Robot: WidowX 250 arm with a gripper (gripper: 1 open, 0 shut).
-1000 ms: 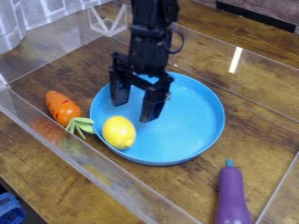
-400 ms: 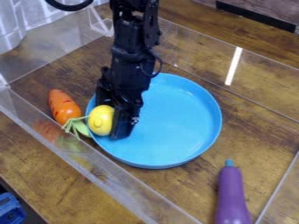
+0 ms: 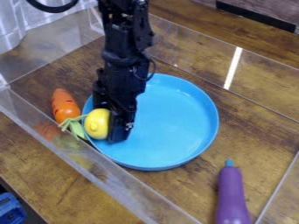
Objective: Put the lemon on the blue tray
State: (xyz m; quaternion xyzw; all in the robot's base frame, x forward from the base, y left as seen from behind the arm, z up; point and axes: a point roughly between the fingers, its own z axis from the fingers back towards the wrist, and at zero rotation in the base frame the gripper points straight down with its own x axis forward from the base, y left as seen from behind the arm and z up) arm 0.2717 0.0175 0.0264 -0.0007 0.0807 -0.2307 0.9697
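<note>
Camera | claw (image 3: 107, 122) closed around lemon (image 3: 97, 124) | at blue tray (image 3: 176, 131) rim | no readable writing

A single black robot arm (image 3: 121, 39) reaches down from the top of the frame, its wrist held vertical and its claw (image 3: 104, 125) pointing straight down. The two dark fingers (image 3: 121, 121) are drawn in around a lemon (image 3: 96, 123), low near the bench.
</note>
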